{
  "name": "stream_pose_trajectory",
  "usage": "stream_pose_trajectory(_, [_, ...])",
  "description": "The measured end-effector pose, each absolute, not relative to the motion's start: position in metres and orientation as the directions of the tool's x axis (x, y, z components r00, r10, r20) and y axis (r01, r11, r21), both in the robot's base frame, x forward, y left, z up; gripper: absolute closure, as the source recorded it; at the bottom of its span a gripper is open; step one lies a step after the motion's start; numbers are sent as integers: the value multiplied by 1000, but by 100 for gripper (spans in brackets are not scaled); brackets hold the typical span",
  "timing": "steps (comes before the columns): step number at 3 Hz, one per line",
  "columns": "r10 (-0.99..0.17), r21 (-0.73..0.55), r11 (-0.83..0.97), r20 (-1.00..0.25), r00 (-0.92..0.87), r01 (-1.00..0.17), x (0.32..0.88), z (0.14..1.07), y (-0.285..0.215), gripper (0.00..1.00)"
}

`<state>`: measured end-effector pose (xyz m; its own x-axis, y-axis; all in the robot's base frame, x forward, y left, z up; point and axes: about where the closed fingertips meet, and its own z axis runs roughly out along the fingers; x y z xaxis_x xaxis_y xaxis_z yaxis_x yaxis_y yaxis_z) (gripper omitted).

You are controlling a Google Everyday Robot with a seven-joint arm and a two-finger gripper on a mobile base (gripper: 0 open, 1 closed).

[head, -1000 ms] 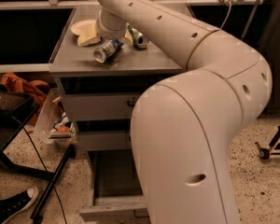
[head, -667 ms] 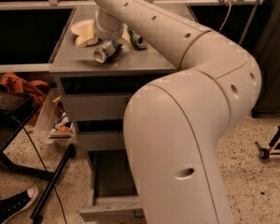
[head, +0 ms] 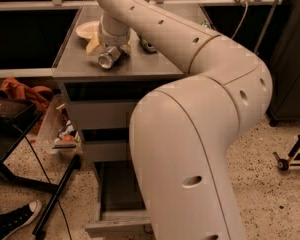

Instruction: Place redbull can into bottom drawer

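Reaching over the worktop [head: 77,66], tool [head: 113,48] meets the redbull can [head: 108,59], which lies sideways near the front-left edge; grip state cannot be told. Bottom drawer [head: 117,225] stands open.

My own arm [head: 190,134] hides the right half of the bottom drawer [head: 116,191] and most of a second can [head: 149,45]. The gripper [head: 112,49] sits over the redbull can [head: 108,59], not masked by that arm.

Light: dim, warm, fell from above
Shadows: darkened the bottom drawer [head: 117,191]
Gripper [head: 111,51]: stood lit over the cabinet top [head: 145,66]
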<state>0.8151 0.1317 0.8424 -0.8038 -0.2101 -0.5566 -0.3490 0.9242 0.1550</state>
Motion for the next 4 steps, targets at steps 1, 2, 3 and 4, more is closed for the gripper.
stream_pose_trajectory(1, [-215,147,926,-554,-804,-348,815,840,130,46])
stream_pose_trajectory(2, [-221,129,930,-551,-805,-343,812,840,123,70])
stream_pose_trajectory(3, [-226,110,933,-560,-797,-342,803,846,111,93])
stream_pose_trajectory(4, [-205,145,925,-586,-784,-351,787,855,100,100])
